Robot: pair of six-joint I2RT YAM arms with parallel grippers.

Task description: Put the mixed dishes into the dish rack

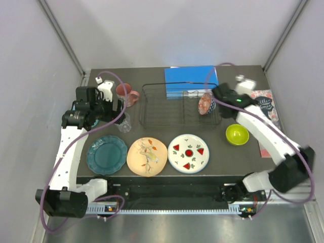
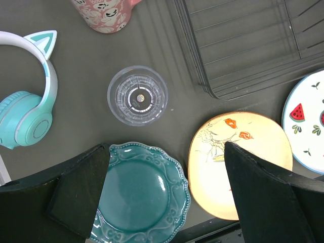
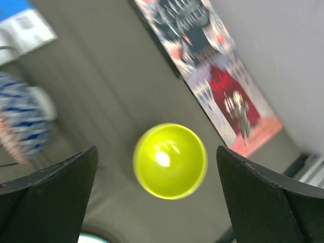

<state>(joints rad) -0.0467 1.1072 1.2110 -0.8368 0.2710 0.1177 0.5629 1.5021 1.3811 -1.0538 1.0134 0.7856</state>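
Note:
The black wire dish rack (image 1: 174, 109) stands at the back middle, and its corner shows in the left wrist view (image 2: 243, 50). A red-and-blue patterned bowl (image 1: 206, 104) stands on edge at the rack's right end. The teal scalloped plate (image 1: 106, 154), peach bird plate (image 1: 147, 156) and watermelon plate (image 1: 188, 152) lie in a row at the front. The pink mug (image 1: 127, 94) and clear cup (image 1: 124, 123) stand left of the rack. The yellow-green bowl (image 1: 237, 134) sits to the right. My left gripper (image 1: 115, 107) hangs open and empty near the clear cup (image 2: 137, 95). My right gripper (image 1: 218, 94) is open and empty, high above the yellow-green bowl (image 3: 170, 160).
A blue book (image 1: 191, 81) lies behind the rack. A printed magazine (image 1: 266, 119) lies along the right edge. Teal cat-ear headphones (image 2: 25, 101) lie left of the clear cup, hidden under my left arm in the top view. Walls close in the back and both sides.

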